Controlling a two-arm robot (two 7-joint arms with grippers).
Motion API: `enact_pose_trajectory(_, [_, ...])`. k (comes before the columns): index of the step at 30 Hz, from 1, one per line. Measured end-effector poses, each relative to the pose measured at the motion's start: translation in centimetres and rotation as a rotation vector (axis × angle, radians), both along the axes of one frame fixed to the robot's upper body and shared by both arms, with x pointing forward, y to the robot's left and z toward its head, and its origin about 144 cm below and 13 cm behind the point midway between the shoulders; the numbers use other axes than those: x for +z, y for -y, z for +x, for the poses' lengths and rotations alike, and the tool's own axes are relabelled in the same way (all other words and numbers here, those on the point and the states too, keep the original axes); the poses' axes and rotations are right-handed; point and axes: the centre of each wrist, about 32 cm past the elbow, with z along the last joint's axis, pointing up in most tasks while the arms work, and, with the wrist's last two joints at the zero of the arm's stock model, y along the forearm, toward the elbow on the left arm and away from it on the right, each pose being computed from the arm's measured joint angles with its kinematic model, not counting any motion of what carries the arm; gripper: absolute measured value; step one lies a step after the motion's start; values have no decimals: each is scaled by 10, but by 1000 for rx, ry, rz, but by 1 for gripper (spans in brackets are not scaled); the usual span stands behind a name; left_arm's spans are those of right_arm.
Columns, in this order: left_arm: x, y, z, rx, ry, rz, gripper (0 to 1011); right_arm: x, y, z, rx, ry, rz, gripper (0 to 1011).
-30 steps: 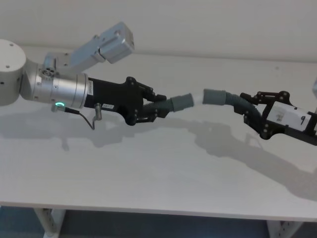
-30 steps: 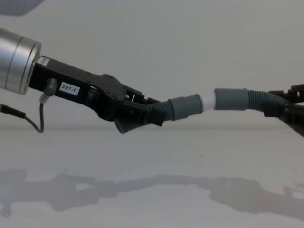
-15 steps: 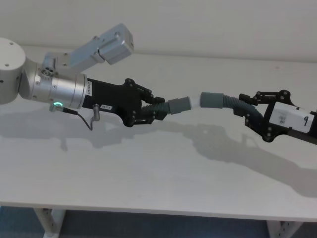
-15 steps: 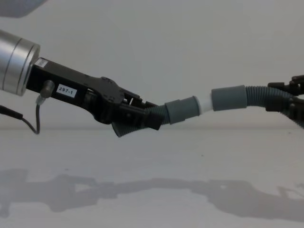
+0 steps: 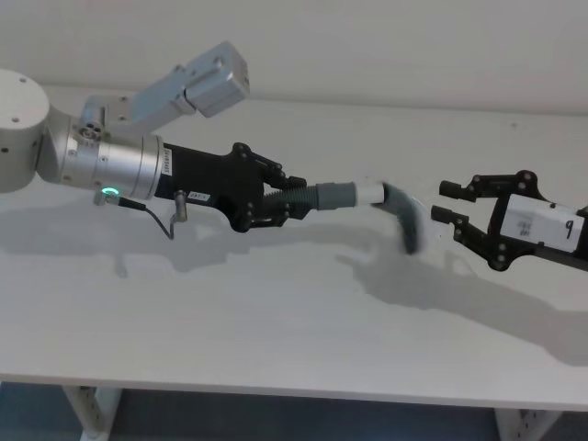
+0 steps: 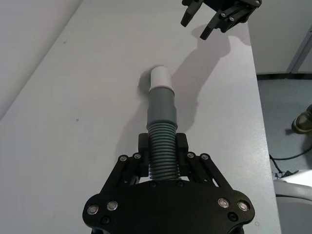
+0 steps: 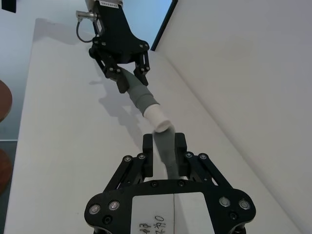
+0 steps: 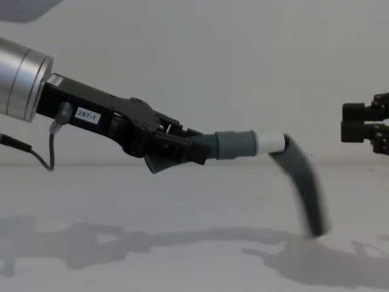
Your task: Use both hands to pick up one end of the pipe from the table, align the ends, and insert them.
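My left gripper (image 5: 299, 204) is shut on the ribbed part of one pipe piece (image 5: 333, 196), holding it level above the table (image 5: 276, 312). Its grey cuff and white tapered tip (image 5: 369, 191) point toward my right gripper (image 5: 447, 201). That gripper stands open a little to the right, with nothing between its fingers. The other pipe piece (image 5: 406, 220) is blurred and slants steeply down from the white tip (image 8: 269, 143); its lower end (image 8: 313, 222) is close to the table. In the left wrist view the held piece (image 6: 161, 131) runs out from between the fingers. In the right wrist view the loose piece (image 7: 165, 144) shows between the open fingers.
The white table stretches wide below both arms. A pale wall (image 5: 413, 46) rises behind it. The table's front edge (image 5: 294, 390) is near the bottom of the head view. A thin cable (image 5: 161, 219) hangs under the left wrist.
My right gripper has opened and let go of its pipe piece. That piece has swung down from level and now slants from the white tip toward the table. The left gripper has barely moved.
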Motion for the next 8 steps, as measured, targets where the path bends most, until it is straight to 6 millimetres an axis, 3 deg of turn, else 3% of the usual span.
enact_pose_trajectory(8, [0, 0, 0, 3, 1, -1, 317, 0, 0, 0, 13, 7, -1, 256])
